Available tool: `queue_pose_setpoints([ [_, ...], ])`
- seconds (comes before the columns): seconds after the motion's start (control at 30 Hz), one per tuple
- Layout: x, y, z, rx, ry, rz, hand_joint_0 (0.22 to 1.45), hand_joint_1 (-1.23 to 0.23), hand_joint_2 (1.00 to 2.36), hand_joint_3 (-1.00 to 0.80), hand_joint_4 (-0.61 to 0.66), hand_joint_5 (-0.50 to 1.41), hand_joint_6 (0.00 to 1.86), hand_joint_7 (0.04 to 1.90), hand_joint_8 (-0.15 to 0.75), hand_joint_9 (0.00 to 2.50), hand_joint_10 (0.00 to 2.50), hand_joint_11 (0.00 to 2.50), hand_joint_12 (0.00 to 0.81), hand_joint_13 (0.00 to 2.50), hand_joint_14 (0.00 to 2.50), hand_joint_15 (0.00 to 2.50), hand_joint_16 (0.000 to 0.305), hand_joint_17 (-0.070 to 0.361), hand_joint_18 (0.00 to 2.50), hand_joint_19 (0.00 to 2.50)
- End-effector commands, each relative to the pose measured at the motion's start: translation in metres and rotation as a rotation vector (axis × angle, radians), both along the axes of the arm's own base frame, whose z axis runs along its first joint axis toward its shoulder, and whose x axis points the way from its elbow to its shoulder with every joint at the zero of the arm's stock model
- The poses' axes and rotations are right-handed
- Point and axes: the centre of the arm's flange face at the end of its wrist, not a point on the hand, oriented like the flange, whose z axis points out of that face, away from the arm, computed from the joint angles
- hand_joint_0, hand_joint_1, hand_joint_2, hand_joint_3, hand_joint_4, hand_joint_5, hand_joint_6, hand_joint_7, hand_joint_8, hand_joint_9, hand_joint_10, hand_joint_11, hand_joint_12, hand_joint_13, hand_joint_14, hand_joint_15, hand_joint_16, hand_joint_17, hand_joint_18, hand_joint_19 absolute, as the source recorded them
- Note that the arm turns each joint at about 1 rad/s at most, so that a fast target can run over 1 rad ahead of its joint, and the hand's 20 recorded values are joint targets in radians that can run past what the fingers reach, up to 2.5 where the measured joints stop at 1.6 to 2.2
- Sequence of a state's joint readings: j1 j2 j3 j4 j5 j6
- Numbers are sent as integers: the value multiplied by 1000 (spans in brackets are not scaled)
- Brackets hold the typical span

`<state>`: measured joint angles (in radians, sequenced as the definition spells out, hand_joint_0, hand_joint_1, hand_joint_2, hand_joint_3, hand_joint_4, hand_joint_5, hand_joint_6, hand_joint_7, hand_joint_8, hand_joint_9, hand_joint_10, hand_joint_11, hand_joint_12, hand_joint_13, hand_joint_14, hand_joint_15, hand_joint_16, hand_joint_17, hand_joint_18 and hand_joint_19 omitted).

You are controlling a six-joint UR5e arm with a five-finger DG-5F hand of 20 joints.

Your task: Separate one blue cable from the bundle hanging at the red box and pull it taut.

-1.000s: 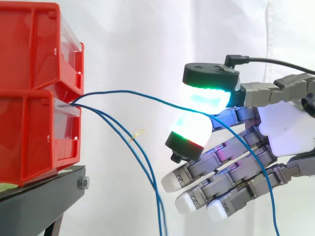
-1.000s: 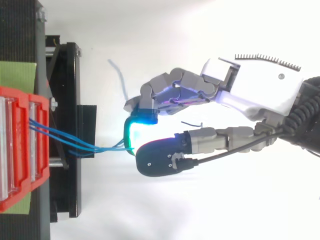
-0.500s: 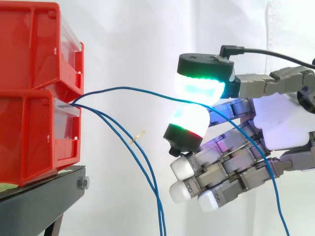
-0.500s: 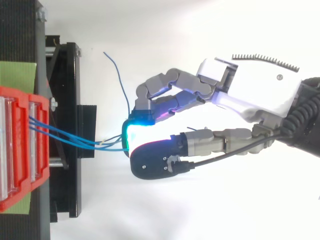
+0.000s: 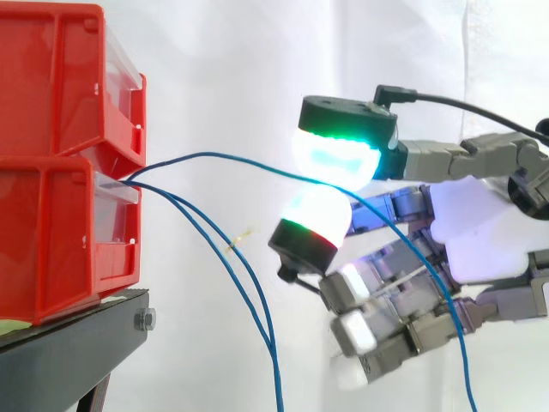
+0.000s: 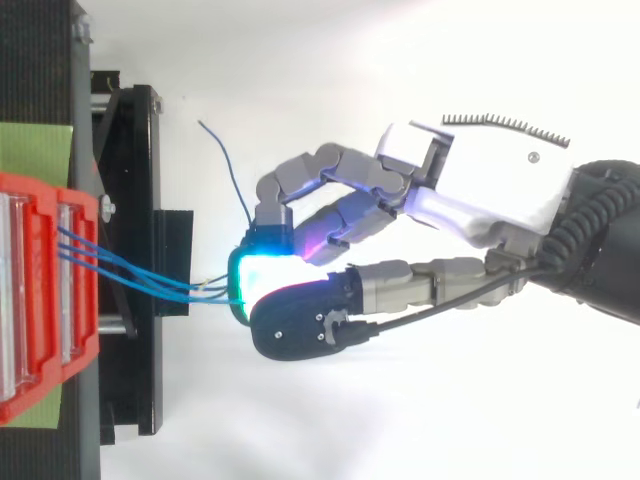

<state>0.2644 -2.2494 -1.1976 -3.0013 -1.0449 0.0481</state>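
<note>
Since the blue cable (image 5: 214, 155) looked thin, floppy and slippery, the robot hand (image 5: 480, 232) pinched 1 strand mid-span, sensibly.

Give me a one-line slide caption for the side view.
Hand pinches one blue cable between glowing pads, above two others hanging from the red bins.

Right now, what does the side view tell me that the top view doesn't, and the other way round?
Side view: heights. One blue cable arches up from the lower red bin to the hand, while two other cables droop downward. Top view: the cables fan out sideways from the bin, a loose cable end sticks out past the hand, and a green sheet lies under the bins. Both: the hand pinching that cable between glowing pads, clear of the black stand.
</note>
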Motion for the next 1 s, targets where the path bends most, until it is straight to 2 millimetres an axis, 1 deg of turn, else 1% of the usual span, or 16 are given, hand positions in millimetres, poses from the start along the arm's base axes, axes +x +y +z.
queue_pose_setpoints([
  [0.0,-4,1,-15,22,-1,28,614,-690,1021,-201,37,-165,931,1150,267,968,21,1222,358,990,27,1051,48,107,555,466],
  [0.03,-4,1,-18,32,-15,29,615,-690,1021,-204,37,-165,931,1149,266,969,20,1236,354,997,27,1068,48,108,559,477],
  [0.2,-3,2,-17,40,-33,29,619,-688,1021,-217,35,-168,931,1140,265,986,17,1317,342,1105,21,1284,48,107,669,630],
  [0.33,-2,3,-18,40,-39,32,623,-688,1020,-231,36,-170,931,1120,266,995,17,1334,338,1151,14,1411,48,107,731,701],
  [0.5,-2,2,-17,41,-38,32,627,-683,1020,-240,47,-172,932,1113,270,993,17,1342,307,1259,0,1630,45,102,837,909],
  [0.53,-2,2,-17,41,-38,32,627,-683,1020,-243,49,-173,931,1106,279,996,14,1345,296,1274,92,1609,44,100,893,944],
  [0.57,-2,2,-17,42,-38,33,628,-682,1020,-244,55,-174,931,1108,277,996,13,1364,284,1279,288,1552,43,96,913,985],
  [0.67,-1,3,-17,42,-43,34,633,-682,1020,-250,57,-175,932,1091,275,1000,11,1423,290,1242,628,1477,42,94,969,1051],
  [0.7,-1,3,-17,42,-43,34,633,-682,1020,-249,60,-175,931,1098,274,1000,11,1422,288,1240,637,1476,42,94,970,1054],
  [0.73,-1,3,-16,42,-50,34,634,-682,1020,-251,61,-175,931,1096,271,999,11,1455,295,1229,699,1461,42,95,971,1049],
  [0.83,0,3,-16,37,-52,33,636,-681,1019,-268,61,-176,930,1093,268,1003,8,1497,293,1215,719,1467,43,97,942,1040],
  [0.9,0,3,-16,34,-51,35,636,-675,1018,-289,67,-179,930,1083,257,1026,1,1617,296,1214,724,1465,44,98,939,1041],
  [0.93,0,3,-16,34,-52,34,637,-671,1017,-304,64,-183,930,1086,248,999,332,1586,296,1214,731,1457,44,100,936,1020],
  [0.97,0,4,-16,35,-54,35,640,-664,1016,-313,58,-186,932,1081,241,944,839,1507,298,1209,756,1461,44,100,932,1020],
])
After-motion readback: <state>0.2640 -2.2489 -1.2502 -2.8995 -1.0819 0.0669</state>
